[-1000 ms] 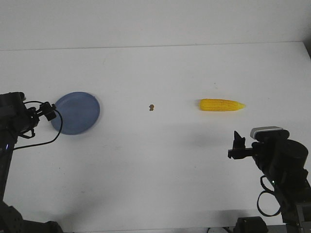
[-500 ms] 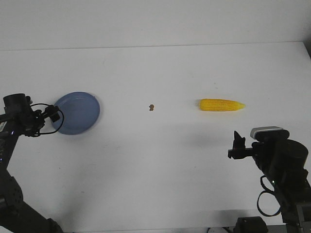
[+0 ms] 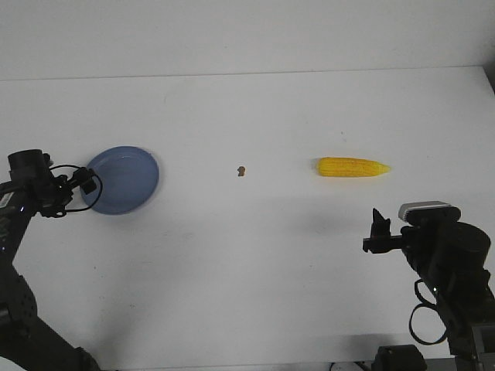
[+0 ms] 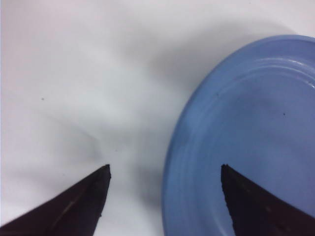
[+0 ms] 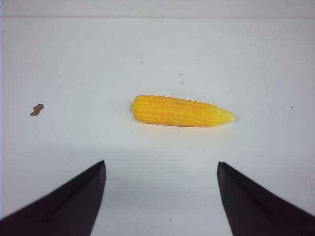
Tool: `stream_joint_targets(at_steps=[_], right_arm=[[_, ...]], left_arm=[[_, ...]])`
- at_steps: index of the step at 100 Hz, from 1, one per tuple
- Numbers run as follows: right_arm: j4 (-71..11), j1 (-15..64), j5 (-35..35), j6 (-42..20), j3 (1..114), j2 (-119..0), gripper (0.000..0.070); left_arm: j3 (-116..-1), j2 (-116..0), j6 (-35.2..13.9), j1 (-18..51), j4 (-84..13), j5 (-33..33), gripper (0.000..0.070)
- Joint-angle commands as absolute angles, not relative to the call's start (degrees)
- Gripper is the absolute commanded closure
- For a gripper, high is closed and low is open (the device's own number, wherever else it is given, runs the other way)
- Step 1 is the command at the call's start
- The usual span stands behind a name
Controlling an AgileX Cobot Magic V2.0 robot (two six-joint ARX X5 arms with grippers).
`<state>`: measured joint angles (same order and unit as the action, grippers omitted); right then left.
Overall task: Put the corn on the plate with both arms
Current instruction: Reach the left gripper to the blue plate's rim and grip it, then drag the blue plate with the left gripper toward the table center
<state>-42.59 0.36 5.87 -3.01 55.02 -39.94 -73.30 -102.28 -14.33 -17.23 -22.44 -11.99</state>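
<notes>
The yellow corn (image 3: 353,167) lies on its side at the right of the white table, pointed end to the right. It lies well ahead of my right gripper (image 5: 161,163), and the corn (image 5: 179,110) is not touched. That right gripper (image 3: 377,230) is open and empty, nearer the front edge than the cob. The blue plate (image 3: 122,180) sits at the left. My left gripper (image 3: 87,185) is open at its left rim. Seen from the left wrist, the left gripper (image 4: 166,167) straddles the plate's edge (image 4: 246,132), one finger over the plate and one over the table.
A tiny brown speck (image 3: 241,170) lies on the table between plate and corn, and the speck (image 5: 37,109) also shows in the right wrist view. The white table (image 3: 247,263) runs to a pale wall behind.
My left arm has shifted its pose and the left gripper has moved slightly right, to the plate's left rim. The right arm, the corn and the plate have stayed put.
</notes>
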Motion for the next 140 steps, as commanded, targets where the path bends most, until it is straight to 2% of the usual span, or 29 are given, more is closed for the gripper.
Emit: stream_joint_targets(at_steps=[1,70,74,77,88,112,140], right_arm=[[-42.02,0.4,6.0,-3.46,56.21,-40.18,0.0221],[-42.06,0.4,6.0,-3.46,56.21,-40.18,0.0221],[-42.04,0.4,6.0,-3.46,56.21,-40.18,0.0221],[-42.04,0.43,6.0,-3.46,56.21,-40.18,0.0221],[-42.04,0.4,6.0,-3.46,56.21,-40.18,0.0221],[-42.04,0.4,6.0,-3.46,56.21,-40.18,0.0221],[-42.04,0.4,6.0,-3.46,56.21,-40.18,0.0221]], left_arm=[[-74.56,-103.57,-14.41,-17.5,-21.98,-12.1,0.0237],[-74.56,-107.87,-14.2,-16.03,-22.06,-12.05,0.0243],[-74.56,-107.87,-14.2,-16.05,-22.02,-12.05,0.0273],[-74.56,-107.87,-14.2,-16.05,-22.04,-12.05,0.0333],[-74.56,-107.87,-13.37,-16.05,-22.68,-12.08,0.07],[-74.59,-107.48,-13.04,-16.19,-22.63,-12.91,0.0693],[-74.59,-101.78,-13.19,-16.53,-22.59,-23.33,0.0693]])
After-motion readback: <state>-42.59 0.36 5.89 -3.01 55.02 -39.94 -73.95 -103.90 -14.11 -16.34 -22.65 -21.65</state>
